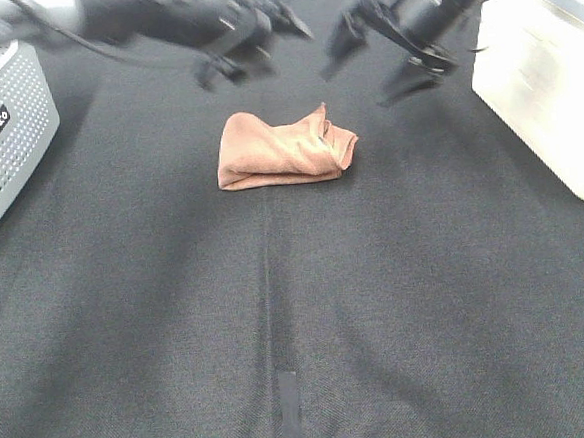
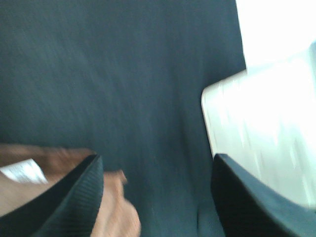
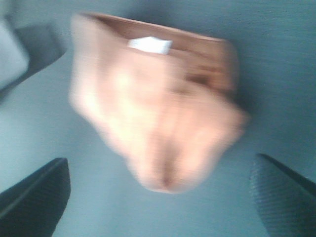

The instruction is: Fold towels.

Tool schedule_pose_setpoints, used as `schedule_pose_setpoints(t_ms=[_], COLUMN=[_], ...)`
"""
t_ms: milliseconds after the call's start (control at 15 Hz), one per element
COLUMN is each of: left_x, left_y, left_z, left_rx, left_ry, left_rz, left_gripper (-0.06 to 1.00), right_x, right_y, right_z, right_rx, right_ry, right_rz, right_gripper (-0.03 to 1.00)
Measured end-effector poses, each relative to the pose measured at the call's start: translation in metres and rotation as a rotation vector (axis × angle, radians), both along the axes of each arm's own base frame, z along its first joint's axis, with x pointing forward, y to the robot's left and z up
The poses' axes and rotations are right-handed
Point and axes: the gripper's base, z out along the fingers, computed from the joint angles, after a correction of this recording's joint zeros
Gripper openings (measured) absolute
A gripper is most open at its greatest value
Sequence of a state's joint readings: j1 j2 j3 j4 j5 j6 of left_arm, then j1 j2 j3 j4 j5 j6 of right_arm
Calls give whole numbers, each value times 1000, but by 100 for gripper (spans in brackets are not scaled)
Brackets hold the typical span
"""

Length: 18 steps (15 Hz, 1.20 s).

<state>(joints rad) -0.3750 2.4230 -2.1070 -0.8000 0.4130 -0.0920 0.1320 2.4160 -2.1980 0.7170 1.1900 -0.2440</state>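
Observation:
The brown towel (image 1: 285,149) lies folded in a loose bundle on the black table cloth (image 1: 298,309), a little behind the middle. My left gripper (image 1: 233,65) hangs blurred above the table behind the towel, partly open and empty. In the left wrist view (image 2: 155,197) its jaws stand partly apart, with the towel (image 2: 116,217) and its white tag (image 2: 22,170) at the frame's edge. My right gripper (image 1: 369,63) hangs behind and right of the towel, open and empty. The right wrist view (image 3: 158,207) shows the towel (image 3: 158,108) and its tag (image 3: 149,44) between the spread fingers, blurred.
A white perforated box (image 1: 6,139) stands at the left edge of the table. A white container (image 1: 547,71) stands at the right edge and also shows in the left wrist view (image 2: 266,133). A strip of tape (image 1: 287,395) lies near the front.

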Motion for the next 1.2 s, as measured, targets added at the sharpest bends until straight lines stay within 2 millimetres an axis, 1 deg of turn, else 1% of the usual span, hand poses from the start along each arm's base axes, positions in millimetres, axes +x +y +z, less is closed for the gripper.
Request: schedule_pose_setpoints(t_ms=[133, 267, 333, 400, 467, 533, 667, 867, 933, 1000, 1067, 1200], left_x=[10, 17, 18, 17, 16, 14, 9, 5, 5, 4, 2, -2], left_y=[33, 67, 81, 86, 88, 89, 88, 86, 86, 86, 85, 84], left_z=[19, 34, 36, 34, 33, 30, 31, 31, 31, 30, 30, 27], left_rx=[19, 38, 42, 50, 58, 98, 135, 149, 149, 150, 154, 160], left_ry=[-43, -65, -35, -9, 1, 20, 29, 55, 55, 66, 74, 114], left_rz=[51, 94, 89, 74, 64, 17, -42, -90, -90, -101, -114, -159], left_gripper=[61, 61, 61, 61, 61, 61, 61, 61, 61, 61, 61, 61], right_x=[-5, -11, -14, -14, -13, -8, 1, 14, 14, 17, 17, 16], right_y=[22, 52, 66, 78, 80, 81, 71, 40, 40, 31, 26, 23], right_z=[5, -2, -12, -30, -37, -54, -70, -72, -72, -75, -77, -82], right_rx=[102, 170, 201, 252, 270, 298, 285, 254, 254, 222, 187, 113], right_ry=[-15, -18, -8, 24, 37, 41, 34, -4, -4, -4, -2, 16], right_rz=[61, 141, 173, 179, 173, 143, 92, 11, 11, -2, -7, -10], right_gripper=[92, 92, 92, 92, 92, 92, 92, 92, 92, 92, 92, 92])
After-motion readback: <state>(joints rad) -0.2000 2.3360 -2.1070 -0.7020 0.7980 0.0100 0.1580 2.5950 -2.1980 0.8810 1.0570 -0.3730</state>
